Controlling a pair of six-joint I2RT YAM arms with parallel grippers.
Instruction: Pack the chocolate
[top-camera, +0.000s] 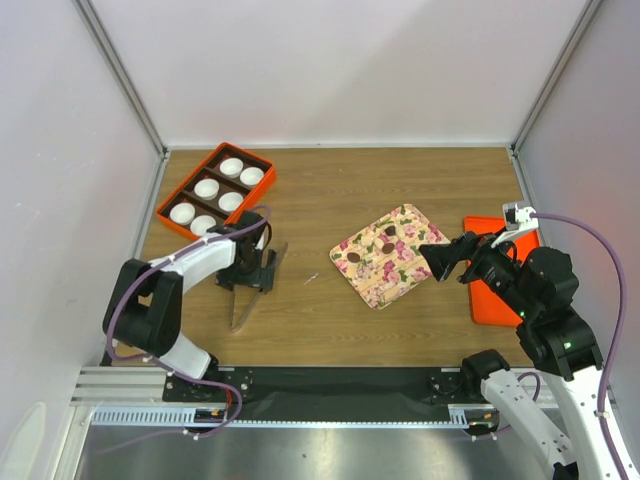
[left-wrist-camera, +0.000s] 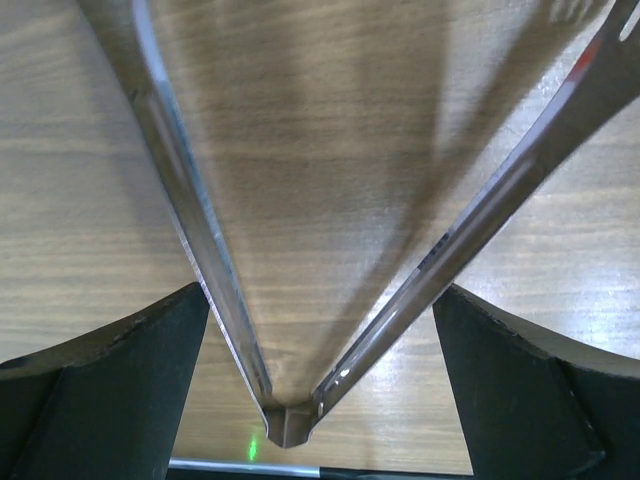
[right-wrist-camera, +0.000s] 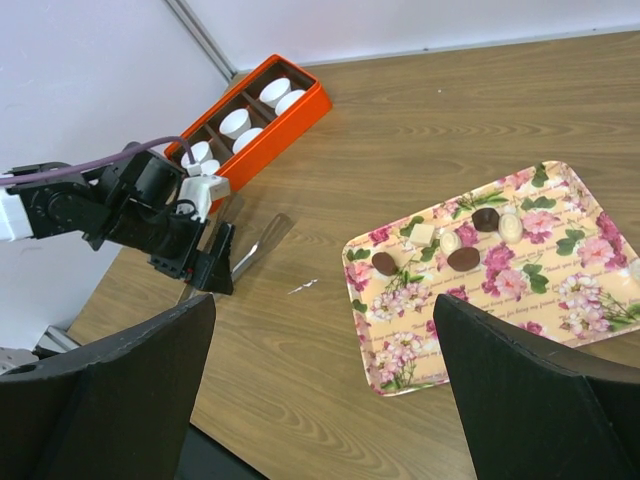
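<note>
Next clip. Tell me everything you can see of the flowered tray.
The tray is a rounded rectangle with a low raised rim, cream with pink flowers and green leaves; its material is unclear. It lies flat on the table, turned askew, right of centre. Three dark chocolates and a few pale pieces sit at one end; the rest is bare. The right gripper hovers open over its right edge; it is not touching the tray.

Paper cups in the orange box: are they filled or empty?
Empty: all six cups show only white insides. The chocolates lie on the flowered tray.
</note>
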